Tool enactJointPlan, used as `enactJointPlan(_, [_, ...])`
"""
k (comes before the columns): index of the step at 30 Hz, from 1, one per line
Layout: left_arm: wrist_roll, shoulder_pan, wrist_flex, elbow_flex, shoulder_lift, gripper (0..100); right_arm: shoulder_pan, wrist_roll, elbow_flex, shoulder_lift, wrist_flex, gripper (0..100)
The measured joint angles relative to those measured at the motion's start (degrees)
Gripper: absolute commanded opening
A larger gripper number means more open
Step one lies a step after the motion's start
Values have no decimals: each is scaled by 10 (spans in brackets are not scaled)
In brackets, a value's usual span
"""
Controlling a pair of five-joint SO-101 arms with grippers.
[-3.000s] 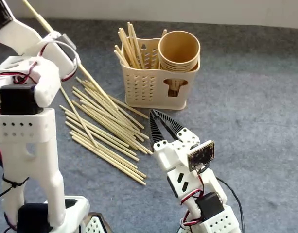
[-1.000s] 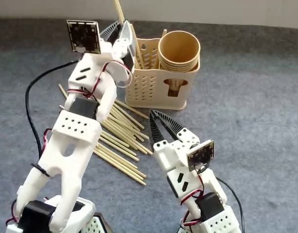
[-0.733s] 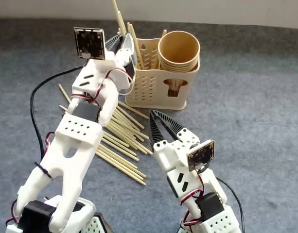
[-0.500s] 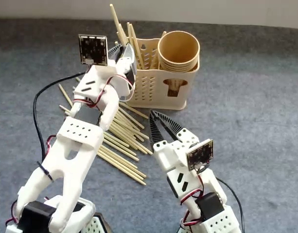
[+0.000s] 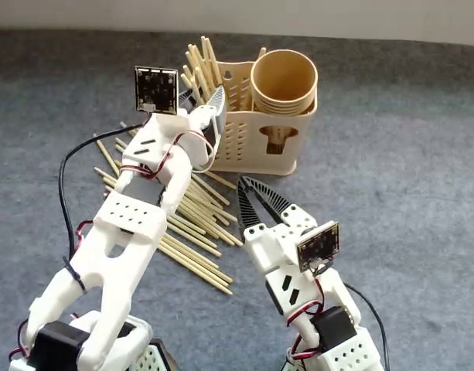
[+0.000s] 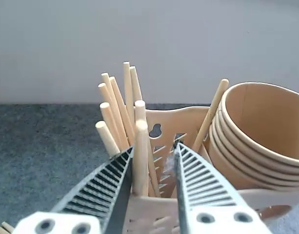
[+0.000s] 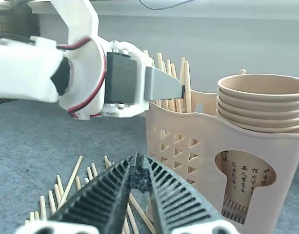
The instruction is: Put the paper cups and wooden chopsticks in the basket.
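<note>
The left tool (image 6: 153, 147), jaws apart around a standing chopstick (image 6: 140, 141), hangs over the basket (image 5: 244, 143) at its 9 o'clock rim, paper cups (image 5: 284, 77) nested at 3 o'clock; loose chopsticks (image 5: 192, 220) crowd the surface (image 5: 407, 201) at 7 o'clock, the right tool (image 7: 138, 169), jaws together, at 6.

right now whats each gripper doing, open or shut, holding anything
Left gripper: open, one chopstick upright between the jaws, not clamped.
Right gripper: shut, holding nothing.

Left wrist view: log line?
left gripper open at basket | one chopstick between fingers, in basket | paper cups in basket | loose chopsticks on table | right gripper shut
</note>
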Motion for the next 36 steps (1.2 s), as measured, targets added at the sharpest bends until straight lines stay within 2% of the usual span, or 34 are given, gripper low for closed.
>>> enactJointPlan(9, [0, -2, 1, 2, -22, 136, 0, 0, 0, 0, 0, 5])
enactJointPlan(13, [0, -3, 5, 9, -69, 136, 1, 0, 0, 0, 0, 5])
enactJointPlan(21, [6, -12, 69, 34, -200, 136, 11, 0, 0, 0, 0, 5])
enactJointPlan(29, [47, -95, 198, 34, -296, 136, 11, 0, 0, 0, 0, 5])
enactJointPlan(36, [49, -173, 336, 34, -323, 136, 11, 0, 0, 0, 0, 5])
